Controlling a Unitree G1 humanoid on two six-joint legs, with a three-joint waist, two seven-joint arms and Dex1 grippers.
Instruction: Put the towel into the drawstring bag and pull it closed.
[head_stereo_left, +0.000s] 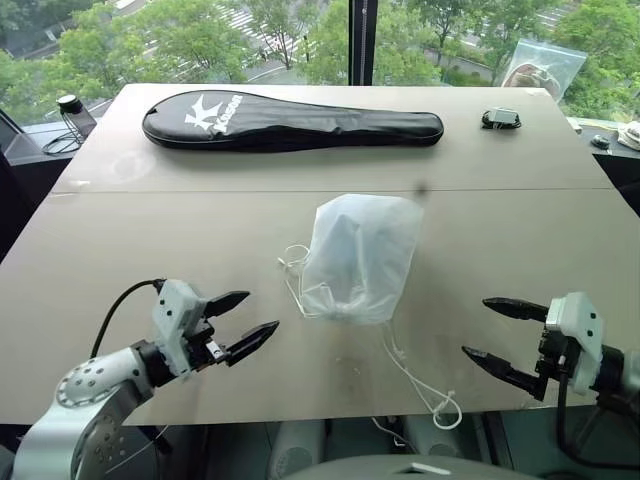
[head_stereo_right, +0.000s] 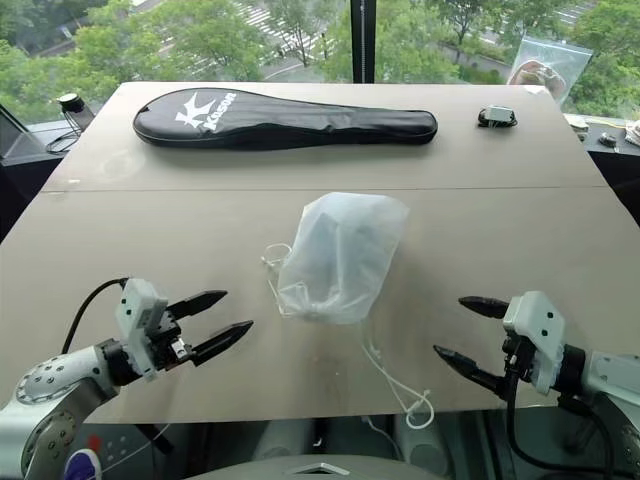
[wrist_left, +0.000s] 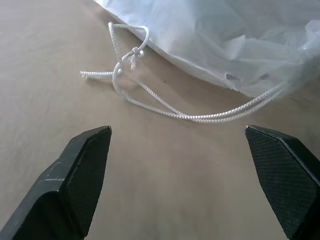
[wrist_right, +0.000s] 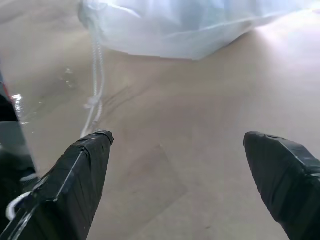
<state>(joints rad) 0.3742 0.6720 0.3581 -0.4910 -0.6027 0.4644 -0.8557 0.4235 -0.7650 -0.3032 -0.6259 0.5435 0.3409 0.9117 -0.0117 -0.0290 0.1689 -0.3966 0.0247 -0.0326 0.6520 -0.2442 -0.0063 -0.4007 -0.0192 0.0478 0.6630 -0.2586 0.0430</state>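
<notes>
We see the white, semi-translucent thin fabric drawstring bag lying near the middle of the beige tabletop, its gathered mouth turned toward the near edge and its rounded closed end toward the far edge. A faint pale-blue mass shows through the fabric, which we take to be the small light-blue fluffy towel inside the bag, though the cloth blurs its outline. Thin white cords leave the bunched mouth: one knotted loop lies on the tabletop just beside the bag's left side, and another strand trails from the mouth to the near edge, where it ends in a loop hanging just over that edge. Our left gripper hovers over the near-left part of the tabletop, its two black fingers spread wide and grasping nothing, pointing toward the bag and apart from it. Our right gripper hovers near the near-right corner, its fingers likewise spread wide and empty, aimed toward the bag and the trailing cord but touching neither. Along the far edge lies a long black racket cover with a white logo, and toward the far-right corner sits a small black object beside a clear plastic zip bag.
</notes>
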